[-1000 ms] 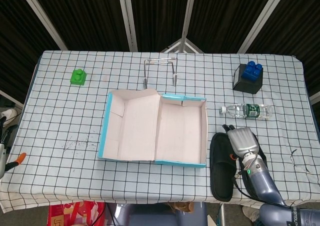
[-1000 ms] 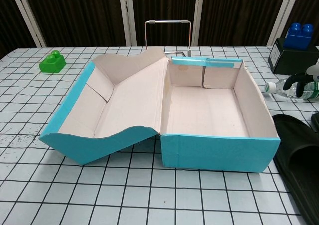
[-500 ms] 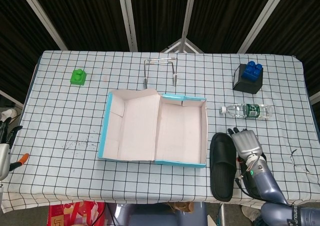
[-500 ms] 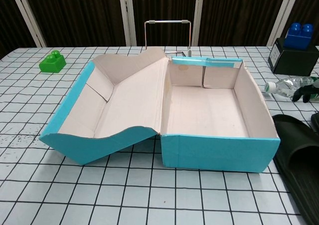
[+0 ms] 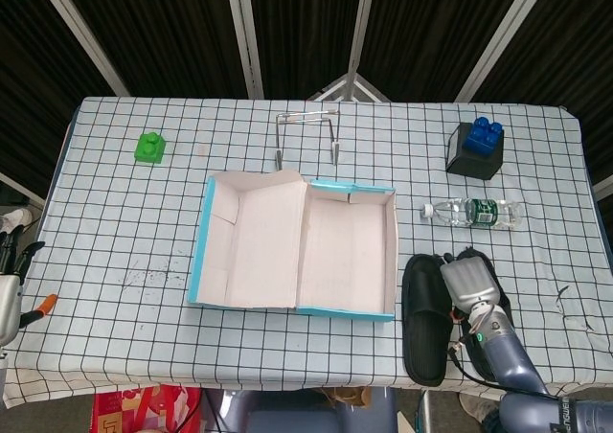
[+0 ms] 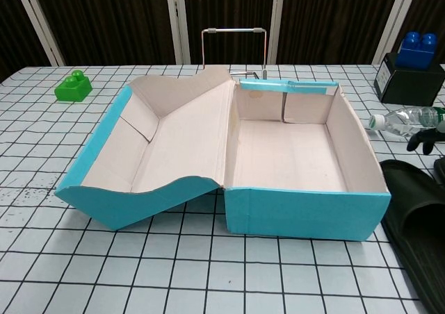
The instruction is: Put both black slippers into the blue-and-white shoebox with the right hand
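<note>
Right robot hand (image 5: 469,284) over the slippers (image 5: 426,318) beside the shoebox (image 5: 347,251); grip unclear.

Open shoebox (image 6: 285,147) sits centre on the checked surface (image 6: 174,272), lid (image 6: 160,154) flopped out to its left, inside bare. A black slipper (image 6: 417,224) lies just off its right wall. Dark fingertips (image 6: 423,140) of the right robot hand peek in at the right edge, beside a water bottle (image 6: 407,121).
</note>
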